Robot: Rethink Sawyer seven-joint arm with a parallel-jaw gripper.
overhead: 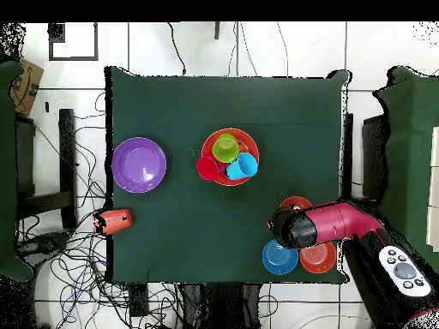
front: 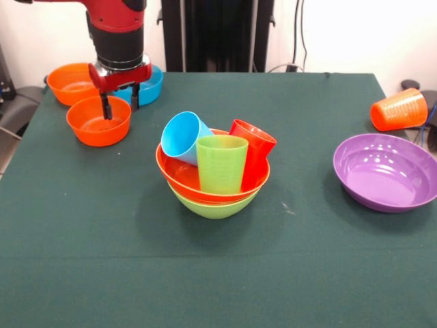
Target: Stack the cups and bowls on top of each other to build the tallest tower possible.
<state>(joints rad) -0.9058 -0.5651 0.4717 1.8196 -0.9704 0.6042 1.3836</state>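
Note:
The tower (front: 213, 179) stands mid-table: a large lime green bowl (front: 215, 206) with the orange-red bowl (front: 179, 174) nested in it. The light blue cup (front: 183, 137), lime green cup (front: 221, 164) and red cup (front: 254, 147) stand tilted inside. My gripper (front: 120, 109) is open at the far left, its fingers astride the right rim of a small orange bowl (front: 99, 123). A second small orange bowl (front: 68, 83) and the small blue bowl (front: 151, 85) sit behind it. The purple bowl (front: 386, 171) and the orange cup (front: 399, 109), on its side, are at the right.
In the overhead view my arm (overhead: 321, 224) covers the gripper and part of the small orange bowl (overhead: 296, 204). The blue bowl (overhead: 279, 257) and the other orange bowl (overhead: 318, 257) sit near the table's edge. The orange cup (overhead: 114, 221) lies at the opposite edge.

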